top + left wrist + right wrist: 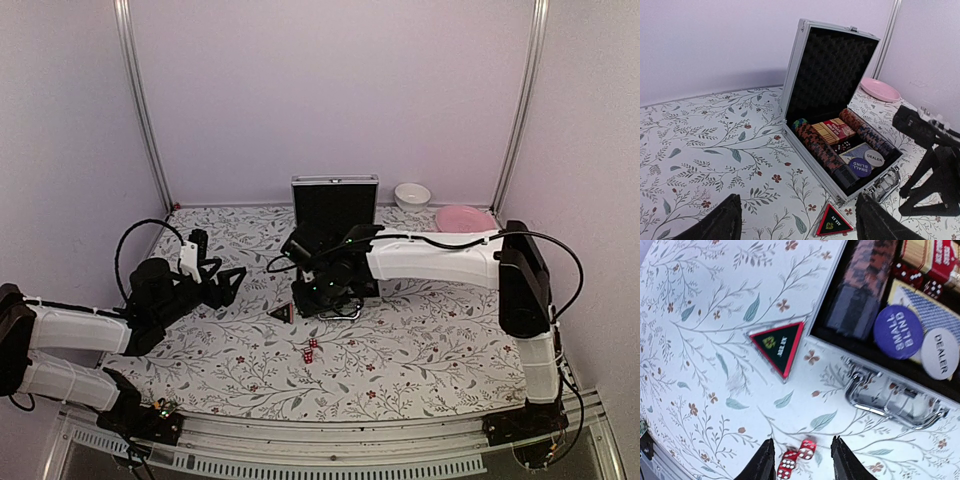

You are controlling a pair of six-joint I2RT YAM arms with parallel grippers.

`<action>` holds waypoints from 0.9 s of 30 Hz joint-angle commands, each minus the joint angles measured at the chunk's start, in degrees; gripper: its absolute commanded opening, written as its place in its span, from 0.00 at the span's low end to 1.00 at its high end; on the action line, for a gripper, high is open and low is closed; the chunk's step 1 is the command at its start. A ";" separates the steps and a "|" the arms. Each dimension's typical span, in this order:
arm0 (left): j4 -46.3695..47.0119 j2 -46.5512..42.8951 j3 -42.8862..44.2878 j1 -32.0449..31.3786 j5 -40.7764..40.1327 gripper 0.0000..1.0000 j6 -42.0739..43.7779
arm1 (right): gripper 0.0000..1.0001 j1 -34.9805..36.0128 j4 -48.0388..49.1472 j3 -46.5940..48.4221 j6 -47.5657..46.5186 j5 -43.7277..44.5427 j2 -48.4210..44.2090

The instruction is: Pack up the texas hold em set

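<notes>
— Three tiny red dice [310, 349] lie close together on the floral surface [430, 340], nearest the arm bases. And the tools?

— Both have fingers apart and grip nothing. The right tool [801, 460] frames the dice in its wrist view. The left tool [797, 222] faces the case.

— Beyond the dice?

— A black red-edged triangular piece [283, 313] lies flat just off the front corner of the open silver aluminium case [835, 75]. Inside are rows of poker chips [812, 140] and a tan-red card pack [832, 131]. A pink plate [465, 218] and a white bowl [412, 194] sit farthest back.

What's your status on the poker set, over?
Both jaws open, empty. Case open, chips inside. Dice, triangle loose on table. Nothing blocking.
</notes>
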 commanded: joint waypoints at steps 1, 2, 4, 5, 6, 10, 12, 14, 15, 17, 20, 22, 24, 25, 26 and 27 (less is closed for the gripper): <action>-0.15 -0.41 0.35 0.71 0.23 0.78 -0.34 | 0.39 1.63 -4.03 1.05 4.86 -3.37 3.45; -0.22 -0.48 0.28 0.68 0.12 0.79 -0.34 | 0.39 1.95 -4.56 1.30 5.83 -3.92 4.16; -0.25 -0.71 0.24 0.67 0.08 0.79 -0.45 | 0.37 2.36 -4.81 1.28 6.86 -5.02 5.21; -0.26 -0.81 0.16 0.68 0.13 0.78 -0.45 | 0.36 2.52 -4.73 1.27 7.24 -5.32 5.71; -0.26 -0.90 0.10 0.68 0.12 0.79 -0.45 | 0.36 2.63 -4.67 1.34 7.40 -5.39 5.95; -0.26 -1.04 0.07 0.67 0.21 0.79 -0.45 | 0.35 2.66 -4.40 2.06 7.69 -5.12 6.83; -0.34 -1.14 0.04 0.66 0.23 0.79 -0.45 | 0.35 2.66 -4.37 2.35 7.69 -5.20 7.32; -0.33 -1.21 0.00 0.67 0.24 0.79 -0.47 | 0.34 2.65 -4.63 2.57 7.75 -5.20 7.82; -0.43 -1.29 0.00 0.72 0.19 0.79 -0.45 | 0.33 2.66 -4.78 2.66 7.70 -5.28 7.98; -0.52 -1.35 -0.07 0.69 0.14 0.79 -0.45 | 0.32 2.64 -5.06 2.59 7.84 -5.36 8.16; -0.45 -1.39 -0.09 0.69 0.15 0.79 -0.46 | 0.30 2.73 -5.45 2.58 7.91 -5.14 8.33; -0.37 -1.34 -0.05 0.67 0.13 0.79 -0.45 | 0.29 2.75 -5.84 2.58 7.95 -4.82 8.26; -0.44 -1.22 -0.02 0.71 0.15 0.79 -0.53 | 0.28 2.74 -6.18 2.58 7.95 -4.56 8.27; -0.43 -1.24 -0.07 0.74 0.27 0.79 -0.54 | 0.28 2.77 -6.44 2.58 8.03 -4.43 8.35; -0.32 -1.14 0.02 0.74 0.26 0.79 -0.58 | 0.28 2.83 -6.63 2.58 8.04 -4.28 8.34; -0.35 -1.12 -0.01 0.67 0.32 0.79 -0.62 | 0.28 2.80 -6.73 2.58 8.04 -4.24 8.43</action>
